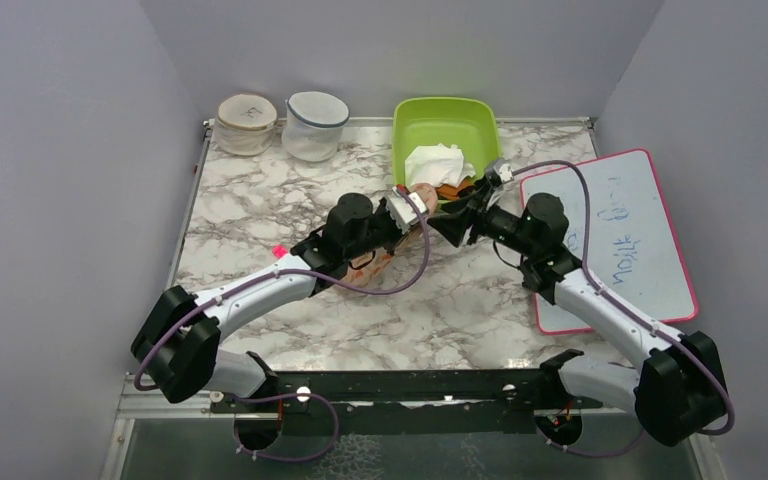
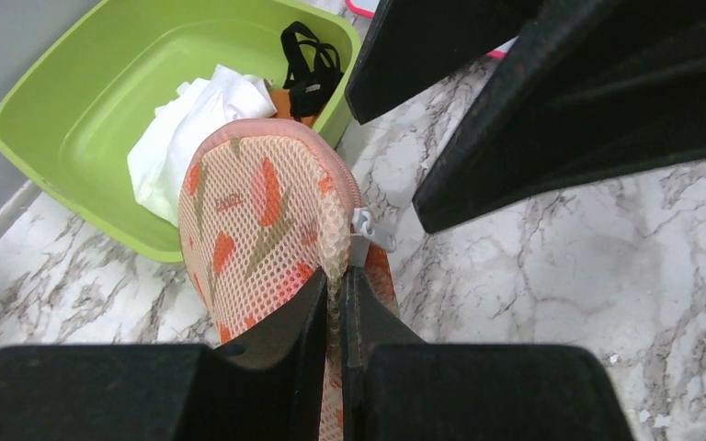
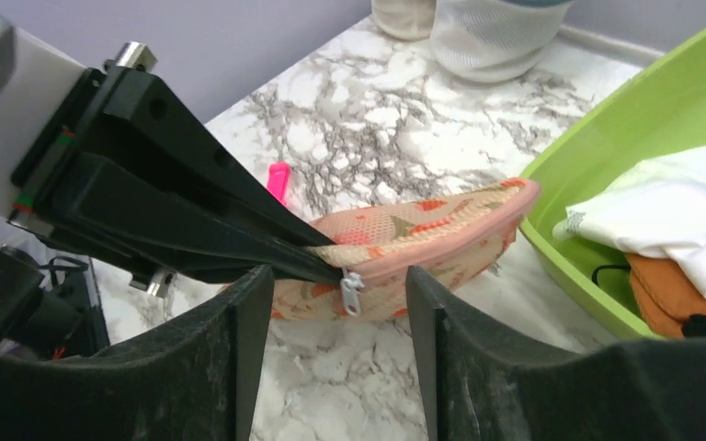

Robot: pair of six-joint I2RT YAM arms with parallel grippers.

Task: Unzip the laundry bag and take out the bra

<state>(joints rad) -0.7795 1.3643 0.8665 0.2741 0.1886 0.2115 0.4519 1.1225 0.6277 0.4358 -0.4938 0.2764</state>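
The peach mesh laundry bag (image 2: 257,211) with orange-red motifs is held up over the marble table beside the green tub; it also shows in the right wrist view (image 3: 423,234) and, mostly hidden by the arms, in the top view (image 1: 380,262). My left gripper (image 2: 335,289) is shut on a fold of its mesh near the zip. The white zip pull (image 3: 351,292) hangs from the pink zip edging (image 3: 441,248). My right gripper (image 3: 335,303) is open, its fingers either side of the pull, not touching it. The bra is hidden.
A green tub (image 1: 445,125) at the back holds a white cloth (image 1: 438,160) and a black-and-orange garment (image 2: 308,78). Two round white mesh tubs (image 1: 280,122) stand at the back left. A whiteboard (image 1: 620,235) lies on the right. A small pink object (image 1: 279,251) lies on the table.
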